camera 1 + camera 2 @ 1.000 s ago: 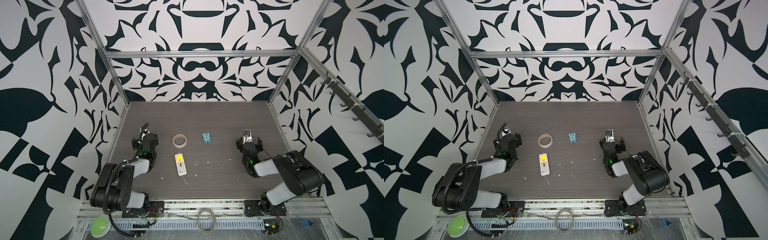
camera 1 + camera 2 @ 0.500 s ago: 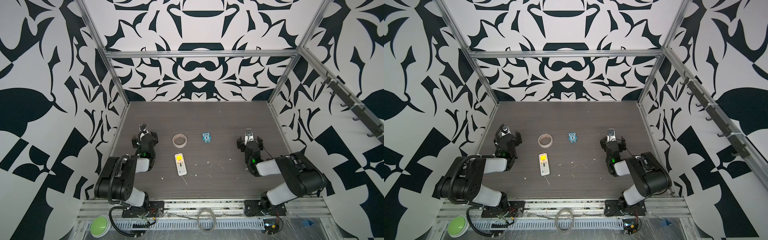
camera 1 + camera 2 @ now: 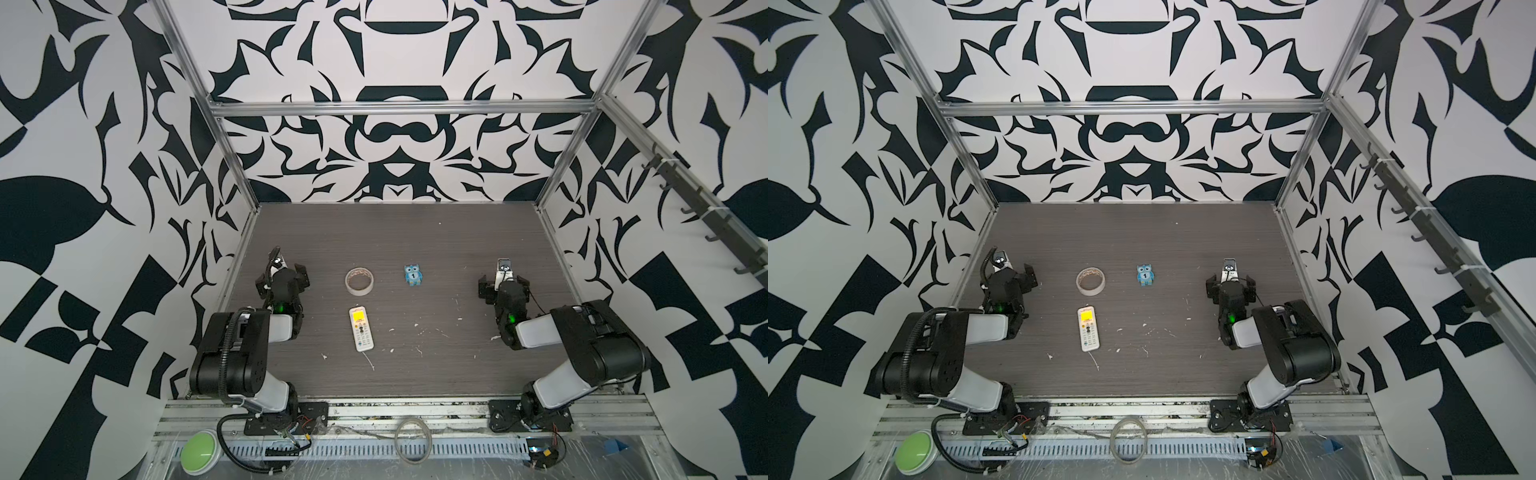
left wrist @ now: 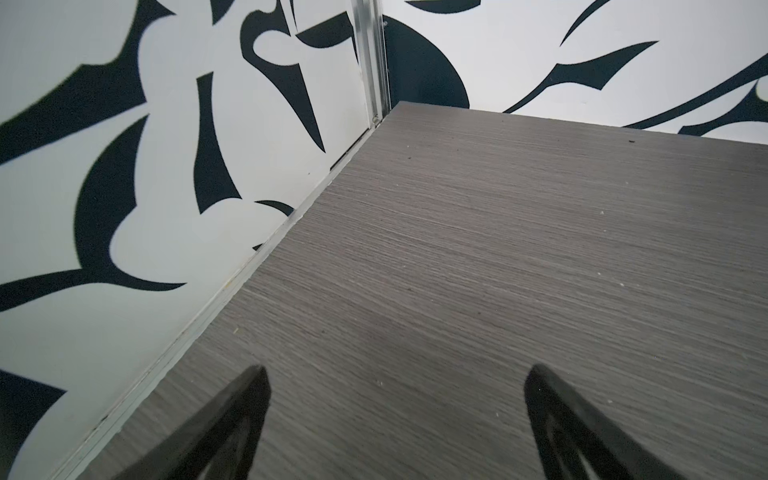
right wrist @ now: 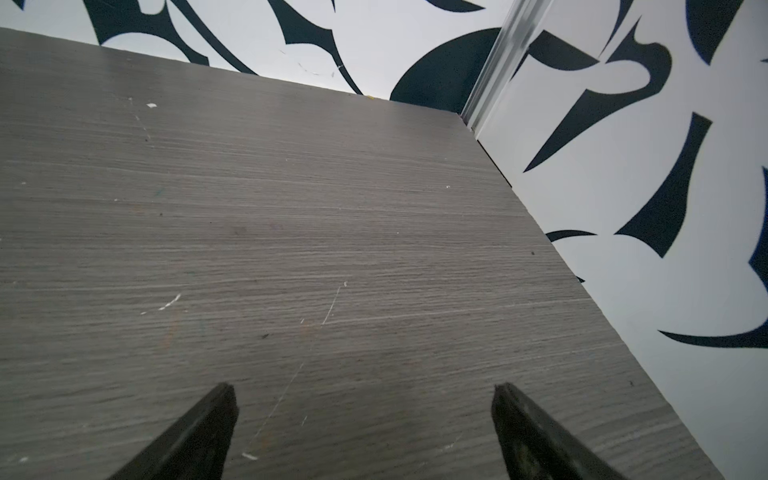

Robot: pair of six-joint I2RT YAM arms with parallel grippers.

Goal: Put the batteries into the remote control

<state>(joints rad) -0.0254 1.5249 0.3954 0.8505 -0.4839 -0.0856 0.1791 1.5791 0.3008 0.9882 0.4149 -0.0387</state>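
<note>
At table (image 3: pixel 415 232) centre, remote control (image 3: pixel 360 328) keys-up, underside hidden; left fingers (image 4: pixel 232 424) and right fingers (image 5: pixel 199 436) spread, bases cut off.

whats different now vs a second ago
Both arms shifted slightly: the left gripper drifted a little toward the left wall and the right gripper a little toward the right wall. Nothing was gripped or released; both are open and empty. The remote control, tape roll and blue owl have not moved. No batteries are in view.
</note>
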